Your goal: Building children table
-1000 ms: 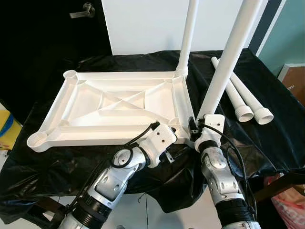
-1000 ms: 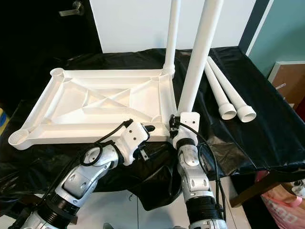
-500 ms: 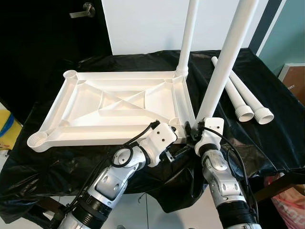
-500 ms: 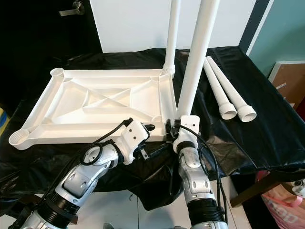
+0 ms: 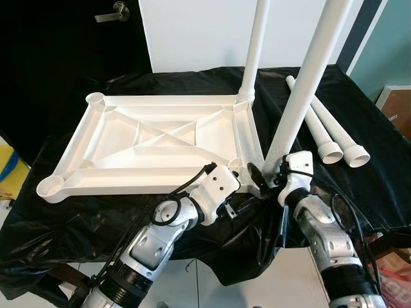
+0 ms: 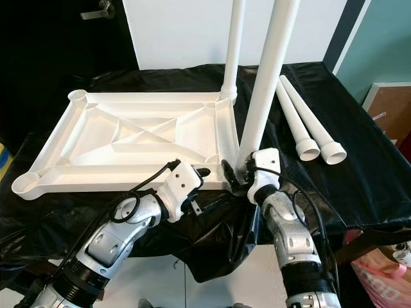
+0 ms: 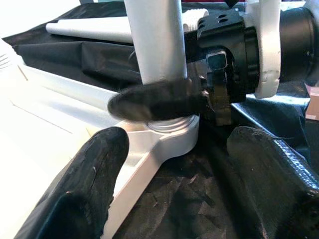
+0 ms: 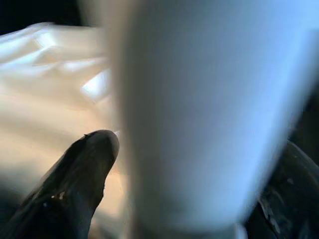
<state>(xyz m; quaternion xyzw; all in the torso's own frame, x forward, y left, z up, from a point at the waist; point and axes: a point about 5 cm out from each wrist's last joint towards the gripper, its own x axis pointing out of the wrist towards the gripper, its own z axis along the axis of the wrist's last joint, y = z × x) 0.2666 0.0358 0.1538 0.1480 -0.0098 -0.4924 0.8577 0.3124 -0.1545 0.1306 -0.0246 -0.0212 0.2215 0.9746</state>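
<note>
An upside-down white table top (image 5: 160, 138) lies on a black-covered table. One white leg (image 5: 255, 51) stands upright in its far right corner. A second leg (image 5: 302, 90) stands in the near right corner socket (image 7: 169, 132), and my right gripper (image 5: 264, 174) is open around its base, with fingers (image 8: 84, 169) on either side. My left gripper (image 7: 179, 144) is open at that same corner, one finger (image 7: 94, 174) over the white rim and the other over the black cloth.
Two loose white legs (image 5: 334, 138) lie on the cloth at the right. The black cloth (image 5: 77, 218) hangs over the table's front edge. Behind are a dark door with a handle (image 5: 109, 13) and a white panel (image 5: 192, 32). A pink bag (image 5: 392, 276) sits low right.
My right forearm has swung out to the right and its wrist has turned around the leg's base. The leg stays upright in the socket. My left arm has not moved.
</note>
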